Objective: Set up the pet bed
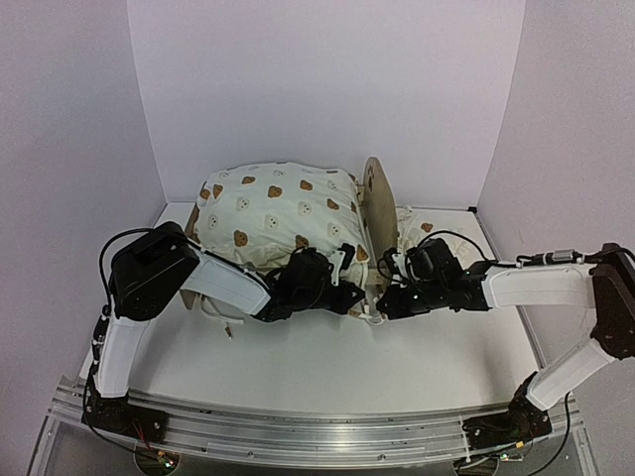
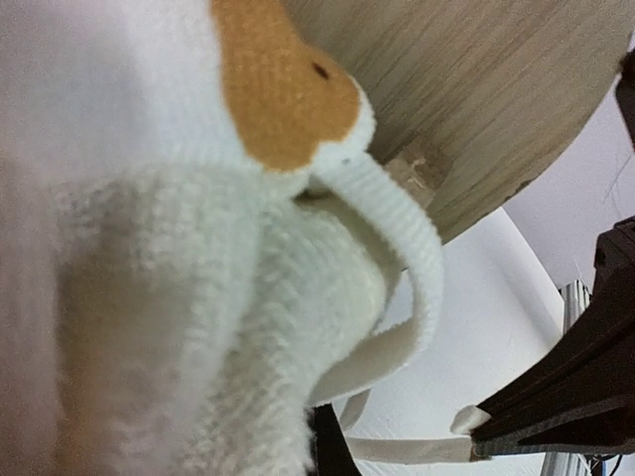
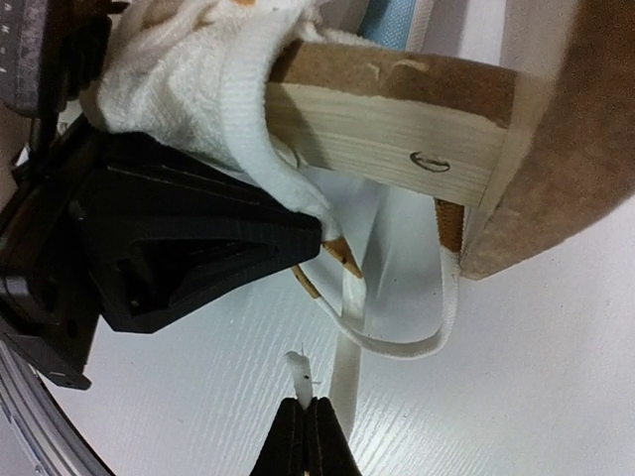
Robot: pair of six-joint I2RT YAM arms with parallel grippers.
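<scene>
Top external: fixed high, behind both arm bases, tilted down and forward across the white surface [image 1: 417,367] to the back walls. Far enough to take in left arm [image 1: 223,283], right arm [image 1: 526,286] and the whole pet bed [image 1: 288,208]

Left wrist: hard up against the duvet [image 2: 179,327], blurred cloth over most of the view. Faces past it to the rounded end board [image 2: 476,109]. Right jaws enter at lower right with the tie string [image 2: 412,451]

Right wrist: low over the surface, close, aimed at the frame corner [image 3: 387,139]. Own jaws bottom centre, left jaws at left

Both wrist views share that corner, the end board and the tie string
</scene>
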